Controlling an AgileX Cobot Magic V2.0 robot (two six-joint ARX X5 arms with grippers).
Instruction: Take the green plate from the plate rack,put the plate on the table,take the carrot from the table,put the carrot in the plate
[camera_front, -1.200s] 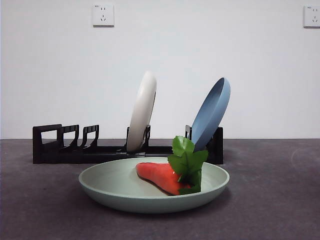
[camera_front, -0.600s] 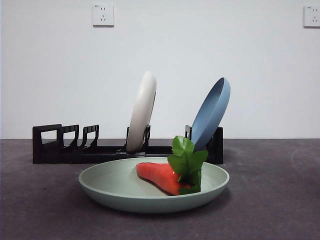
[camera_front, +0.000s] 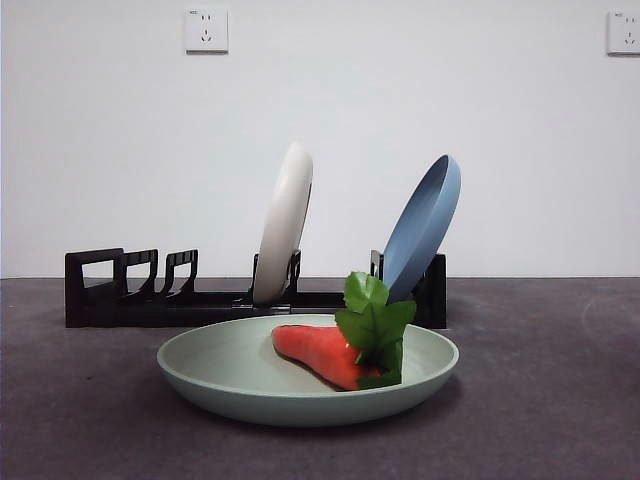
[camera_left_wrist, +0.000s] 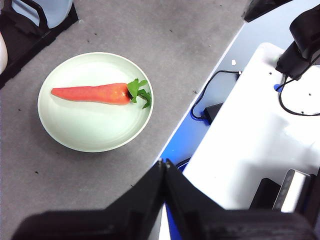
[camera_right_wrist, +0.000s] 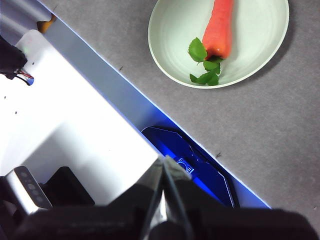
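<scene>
The green plate (camera_front: 250, 385) lies flat on the dark grey table (camera_front: 540, 400), in front of the black plate rack (camera_front: 130, 295). Inside the plate rests the orange-red carrot (camera_front: 320, 352), its green leaves pointing right in the front view. From above, the left wrist view shows the plate (camera_left_wrist: 90, 127) with the carrot (camera_left_wrist: 92, 93) across it. The right wrist view shows the plate (camera_right_wrist: 260, 35) and carrot (camera_right_wrist: 221, 25) too. My left gripper (camera_left_wrist: 164, 165) hangs shut, high above the table edge and away from the plate. My right gripper (camera_right_wrist: 163, 165) is likewise shut and held back over the table's edge.
A cream-white plate (camera_front: 285, 222) and a blue plate (camera_front: 425, 225) stand tilted in the rack. Several rack slots at the left are vacant. A white base with cables (camera_left_wrist: 260, 135) lies beyond the table's edge (camera_left_wrist: 192, 117).
</scene>
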